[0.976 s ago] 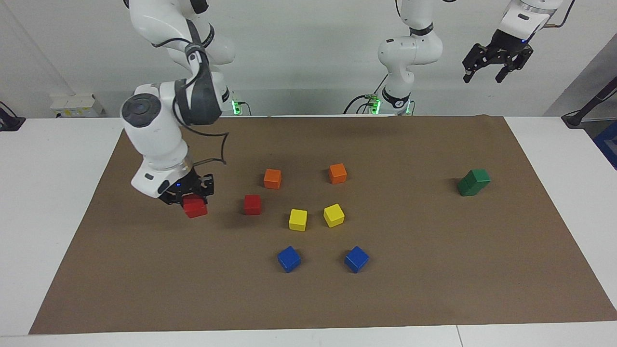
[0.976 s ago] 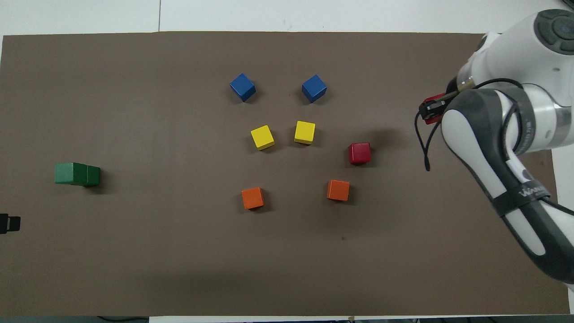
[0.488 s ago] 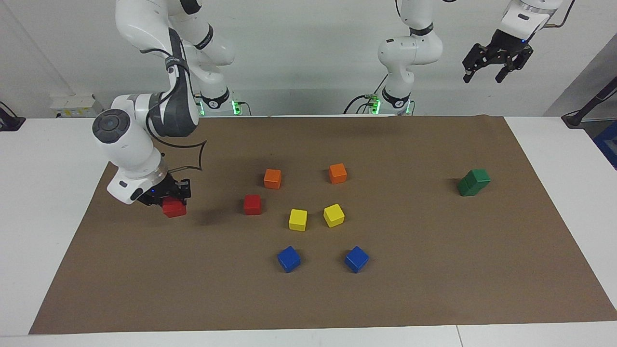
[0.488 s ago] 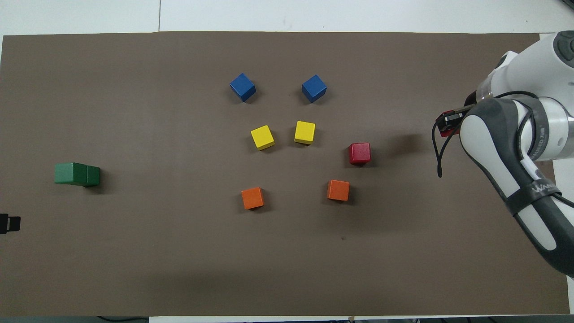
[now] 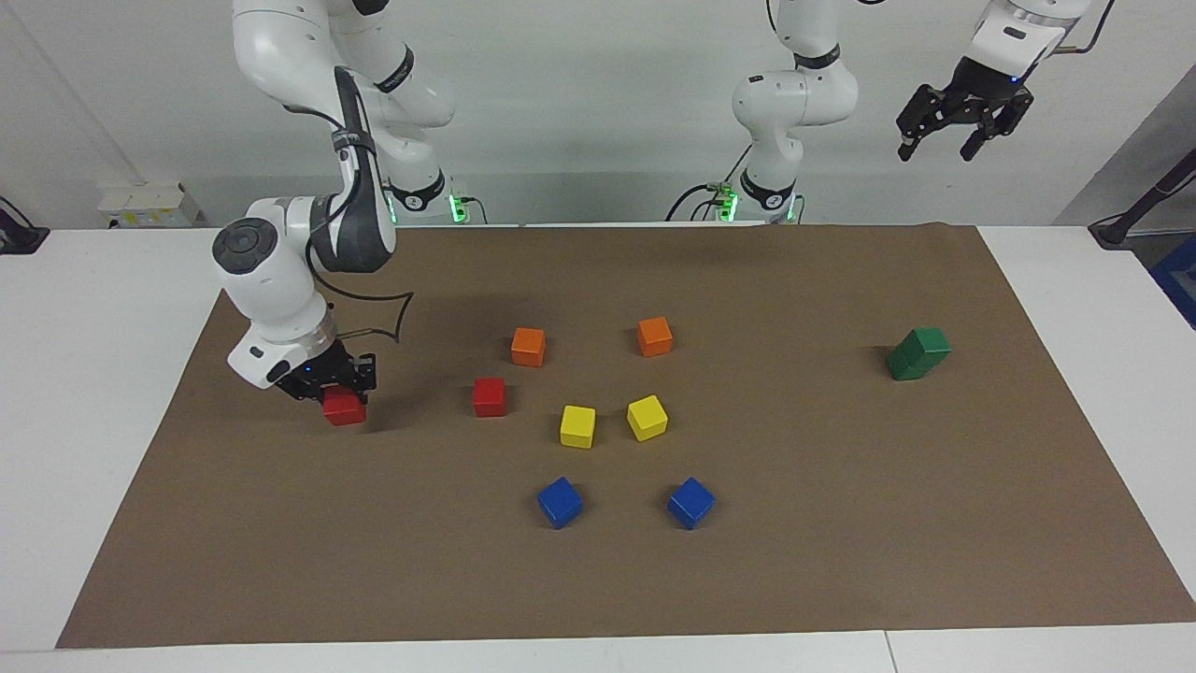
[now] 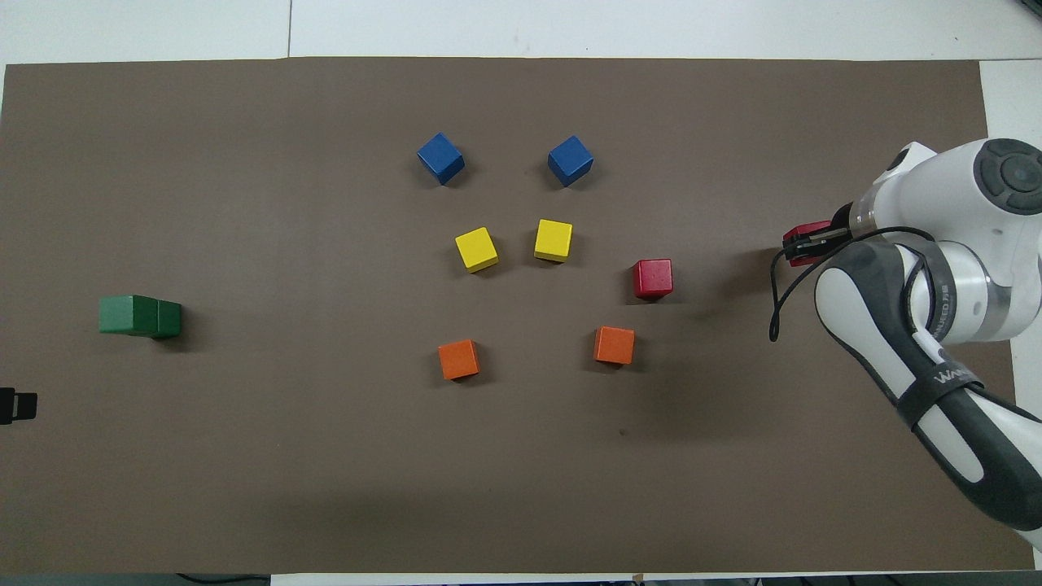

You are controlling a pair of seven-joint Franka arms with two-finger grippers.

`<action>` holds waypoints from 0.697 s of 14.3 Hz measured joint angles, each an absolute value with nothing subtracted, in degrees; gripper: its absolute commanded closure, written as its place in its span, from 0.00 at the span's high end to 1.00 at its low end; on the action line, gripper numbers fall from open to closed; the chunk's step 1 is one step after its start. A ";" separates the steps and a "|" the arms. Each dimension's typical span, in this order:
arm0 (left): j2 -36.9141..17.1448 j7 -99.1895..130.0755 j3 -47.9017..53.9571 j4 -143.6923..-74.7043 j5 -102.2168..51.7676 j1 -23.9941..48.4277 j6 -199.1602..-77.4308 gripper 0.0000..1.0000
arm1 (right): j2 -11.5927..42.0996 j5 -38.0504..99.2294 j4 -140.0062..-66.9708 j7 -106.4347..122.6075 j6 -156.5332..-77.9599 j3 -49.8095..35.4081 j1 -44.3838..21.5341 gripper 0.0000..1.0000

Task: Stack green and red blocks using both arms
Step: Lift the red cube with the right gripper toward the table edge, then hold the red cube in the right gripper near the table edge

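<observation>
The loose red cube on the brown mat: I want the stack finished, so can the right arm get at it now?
Probably not yet: the right gripper is shut on another red cube. The loose red cube itself sits uncovered, apart from the orange cube.

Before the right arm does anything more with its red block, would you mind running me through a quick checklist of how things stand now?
1. Grip: right gripper is shut on the held red block: ok.
2. Whether that block is already resting on the brown mat or just above it: still above it.
3. Second red block sits alone on the mat, top bare, beside the yellow blocks: ok.
4. Red stack built: not ok, the two reds are apart.
5. Green stack stands at the left arm's end, though the upper block sits offset: ok.
6. Left gripper is open, raised, waiting out of the way: ok.
</observation>
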State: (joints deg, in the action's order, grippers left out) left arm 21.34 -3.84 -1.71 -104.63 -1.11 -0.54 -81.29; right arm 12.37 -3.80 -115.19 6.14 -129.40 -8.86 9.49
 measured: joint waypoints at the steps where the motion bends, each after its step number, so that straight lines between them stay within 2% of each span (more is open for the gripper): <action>1: 21.34 -3.84 -1.71 -104.63 -1.11 -0.54 -81.29 1.00 | 12.25 -3.79 -116.07 6.08 -130.47 -8.86 9.49 0.00; 10: 21.34 -3.84 -1.71 -104.63 -1.11 -0.54 -81.29 1.00 | 11.32 -3.76 -122.63 6.05 -139.72 -8.75 10.50 0.00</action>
State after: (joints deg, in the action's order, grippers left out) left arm 21.34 -3.84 -1.71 -104.63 -1.11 -0.54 -81.29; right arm 11.32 -3.76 -122.63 6.05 -139.72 -8.75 10.50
